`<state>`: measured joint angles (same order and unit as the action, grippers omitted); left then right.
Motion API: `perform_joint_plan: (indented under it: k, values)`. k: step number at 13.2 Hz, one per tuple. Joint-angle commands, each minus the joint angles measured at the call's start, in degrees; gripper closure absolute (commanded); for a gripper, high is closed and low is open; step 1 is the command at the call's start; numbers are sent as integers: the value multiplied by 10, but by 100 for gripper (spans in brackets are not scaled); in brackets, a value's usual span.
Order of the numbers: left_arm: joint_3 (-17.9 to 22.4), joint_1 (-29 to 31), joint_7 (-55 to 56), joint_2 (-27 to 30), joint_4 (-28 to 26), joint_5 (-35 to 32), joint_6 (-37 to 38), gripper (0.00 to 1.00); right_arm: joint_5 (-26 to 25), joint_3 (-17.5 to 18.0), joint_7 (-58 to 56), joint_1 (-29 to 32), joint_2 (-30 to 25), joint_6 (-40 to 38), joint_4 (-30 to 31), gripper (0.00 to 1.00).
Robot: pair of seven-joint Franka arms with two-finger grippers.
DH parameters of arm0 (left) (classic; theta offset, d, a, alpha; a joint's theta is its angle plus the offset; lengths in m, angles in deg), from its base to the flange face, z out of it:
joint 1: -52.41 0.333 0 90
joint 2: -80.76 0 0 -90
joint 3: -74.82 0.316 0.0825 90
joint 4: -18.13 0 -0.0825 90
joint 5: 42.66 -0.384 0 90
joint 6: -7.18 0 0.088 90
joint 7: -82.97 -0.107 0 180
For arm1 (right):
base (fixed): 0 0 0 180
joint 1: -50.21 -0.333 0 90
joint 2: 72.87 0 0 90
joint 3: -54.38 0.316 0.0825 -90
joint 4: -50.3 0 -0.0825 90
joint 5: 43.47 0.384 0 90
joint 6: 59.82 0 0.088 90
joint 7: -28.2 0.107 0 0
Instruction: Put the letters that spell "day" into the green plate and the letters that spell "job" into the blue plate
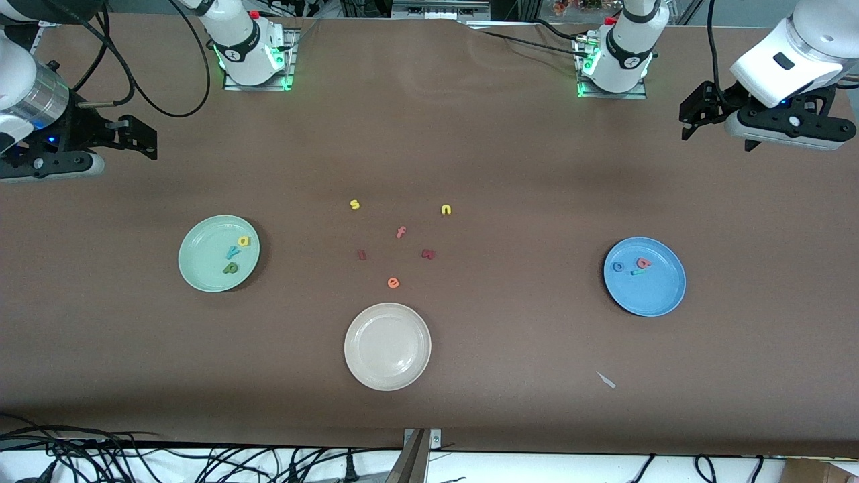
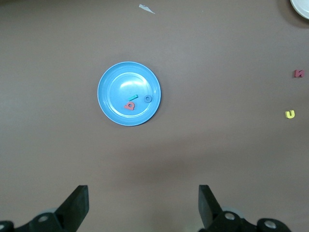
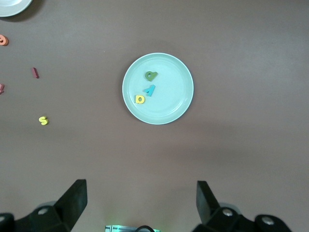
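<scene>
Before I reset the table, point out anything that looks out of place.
One oddity: a small pale scrap lies on the table, nearer the front camera than the blue plate; it is no letter. The teal j lies on its side in that plate. The green plate holds its three letters.

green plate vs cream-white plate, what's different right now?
Colour: the green plate is pale mint, the cream-white plate is off-white.
Contents: the green plate holds three letters, a yellow a, a teal y and a dark green d; the cream-white plate holds nothing.
Place: the green plate sits toward the right arm's end; the cream-white plate is nearer the front camera.
Both are round, rimmed and similar in size.
</scene>
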<state>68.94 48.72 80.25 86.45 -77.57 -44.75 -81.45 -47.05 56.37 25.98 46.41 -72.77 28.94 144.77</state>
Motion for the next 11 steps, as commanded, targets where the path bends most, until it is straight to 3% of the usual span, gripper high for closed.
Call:
perform_joint_plan:
  k: [1,11]
  values:
    - [0,1,3,-9,19,5,21,0,-8,3,2,5,-8,4,7,0]
    - [3,10,-4,-9,19,17,49,0,-6,-6,2,5,0,8,6,0]
